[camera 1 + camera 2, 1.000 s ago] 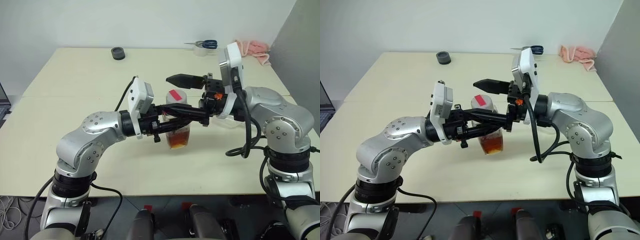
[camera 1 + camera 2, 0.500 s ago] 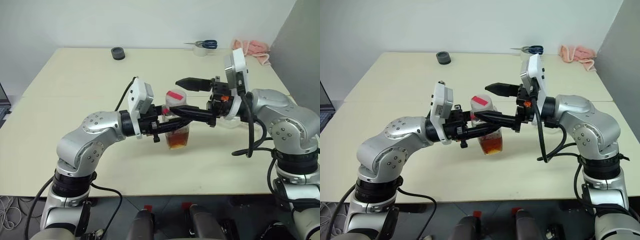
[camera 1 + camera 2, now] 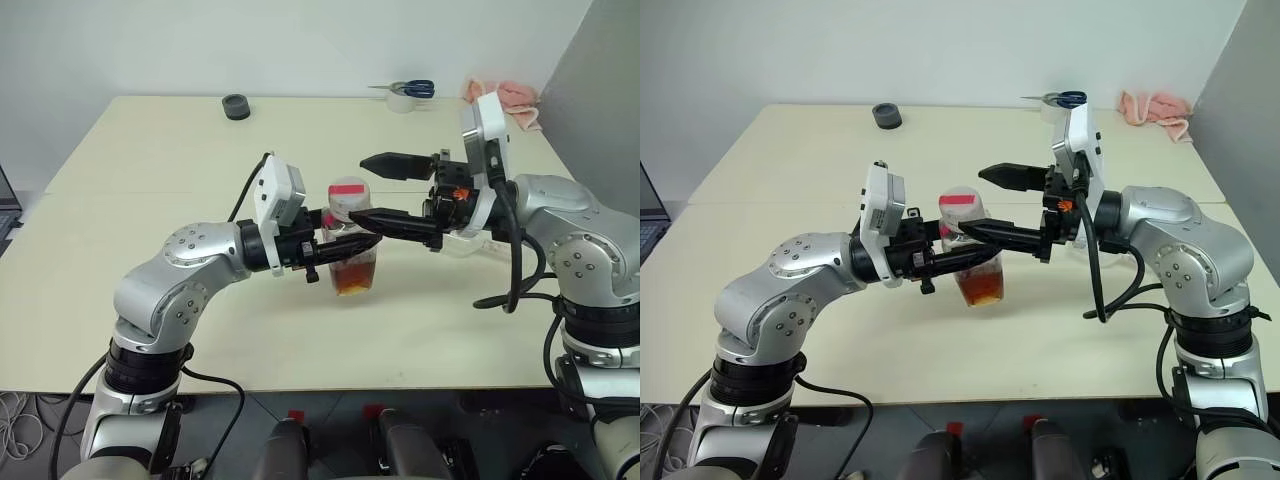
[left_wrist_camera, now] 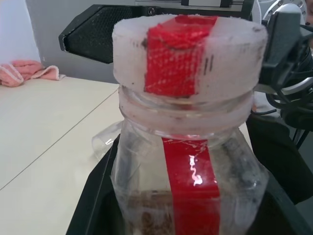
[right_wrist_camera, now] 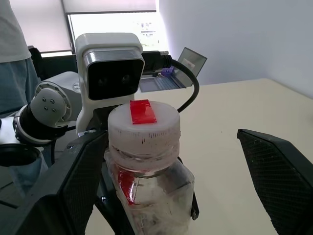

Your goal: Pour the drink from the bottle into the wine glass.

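The bottle (image 3: 350,245) stands upright above the table, held around its body by my left gripper (image 3: 345,247), which is shut on it. Its white cap (image 5: 144,126) with a red strip is on. The reddish-brown drink (image 3: 355,281) fills the bottom part. My right gripper (image 3: 356,187) is open at cap height, and its wide-spread fingers (image 5: 276,169) flank the cap without touching it. A clear shape that looks like the wine glass (image 3: 468,243) lies on its side on the table behind my right hand, mostly hidden.
A black tape roll (image 3: 236,105) lies at the far left of the table. Scissors on a white roll (image 3: 405,92) and a pink cloth (image 3: 505,95) lie at the far right. A person (image 5: 12,34) and a laptop (image 5: 188,61) show beyond the table.
My right gripper has drawn back to the right, so its fingertips now sit beside the cap instead of reaching past it. The left arm and the bottle stayed still.
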Tool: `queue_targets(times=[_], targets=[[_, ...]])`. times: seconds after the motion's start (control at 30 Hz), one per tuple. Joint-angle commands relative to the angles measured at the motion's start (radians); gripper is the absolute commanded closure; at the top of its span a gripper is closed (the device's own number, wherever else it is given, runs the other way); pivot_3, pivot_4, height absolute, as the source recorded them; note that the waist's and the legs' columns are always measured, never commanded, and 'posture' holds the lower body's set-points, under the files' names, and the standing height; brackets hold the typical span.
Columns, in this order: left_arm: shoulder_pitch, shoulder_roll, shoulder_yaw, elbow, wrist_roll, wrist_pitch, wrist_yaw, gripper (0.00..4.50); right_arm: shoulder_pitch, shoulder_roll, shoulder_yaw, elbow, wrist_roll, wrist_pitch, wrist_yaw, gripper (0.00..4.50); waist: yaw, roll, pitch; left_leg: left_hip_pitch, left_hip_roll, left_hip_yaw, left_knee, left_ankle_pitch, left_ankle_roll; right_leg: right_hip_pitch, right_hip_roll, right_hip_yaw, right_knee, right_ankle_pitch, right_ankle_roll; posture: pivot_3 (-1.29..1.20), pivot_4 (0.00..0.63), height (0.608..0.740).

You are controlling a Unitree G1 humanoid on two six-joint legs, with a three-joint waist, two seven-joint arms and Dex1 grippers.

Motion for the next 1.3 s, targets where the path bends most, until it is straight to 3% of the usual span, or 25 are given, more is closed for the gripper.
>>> queue_targets(times=[0.03, 0.27, 0.77, 0.87, 1.07, 1.3], targets=[[-0.024, 0.002, 0.007, -0.025, -0.007, -0.034, -0.023, 2.70, 0.003, -0.014, -0.043, -0.015, 0.015, -0.006, -0.005, 0.02, 0.000, 0.000, 0.000, 0.000, 0.000, 0.000, 0.000, 0.000, 0.000, 0.000, 0.000, 0.000, 0.000, 0.000, 0.000, 0.00, 0.150, 0.740], [-0.019, 0.000, 0.006, -0.030, -0.004, -0.031, -0.026, 2.70, 0.003, -0.016, -0.043, -0.017, 0.073, 0.025, 0.033, 0.02, 0.000, 0.000, 0.000, 0.000, 0.000, 0.000, 0.000, 0.000, 0.000, 0.000, 0.000, 0.000, 0.000, 0.000, 0.000, 0.00, 0.150, 0.740], [-0.029, 0.002, 0.007, -0.030, -0.007, -0.020, -0.019, 2.70, -0.054, 0.110, 0.000, 0.013, 0.077, 0.020, -0.003, 0.02, 0.000, 0.000, 0.000, 0.000, 0.000, 0.000, 0.000, 0.000, 0.000, 0.000, 0.000, 0.000, 0.000, 0.000, 0.000, 0.00, 0.150, 0.740], [-0.032, 0.000, 0.007, -0.029, -0.007, -0.020, -0.017, 2.70, -0.055, 0.115, 0.012, 0.019, 0.058, 0.003, 0.007, 0.51, 0.000, 0.000, 0.000, 0.000, 0.000, 0.000, 0.000, 0.000, 0.000, 0.000, 0.000, 0.000, 0.000, 0.000, 0.000, 0.00, 0.150, 0.740], [-0.032, -0.003, 0.006, -0.032, -0.008, -0.017, -0.010, 2.70, -0.061, 0.126, 0.011, 0.026, 0.054, -0.010, 0.001, 2.53, 0.000, 0.000, 0.000, 0.000, 0.000, 0.000, 0.000, 0.000, 0.000, 0.000, 0.000, 0.000, 0.000, 0.000, 0.000, 0.00, 0.150, 0.740], [-0.013, -0.002, 0.007, -0.051, -0.022, -0.005, -0.003, 2.70, -0.109, 0.135, -0.016, 0.065, 0.008, -0.088, -0.007, 2.65, 0.000, 0.000, 0.000, 0.000, 0.000, 0.000, 0.000, 0.000, 0.000, 0.000, 0.000, 0.000, 0.000, 0.000, 0.000, 0.00, 0.150, 0.740]])
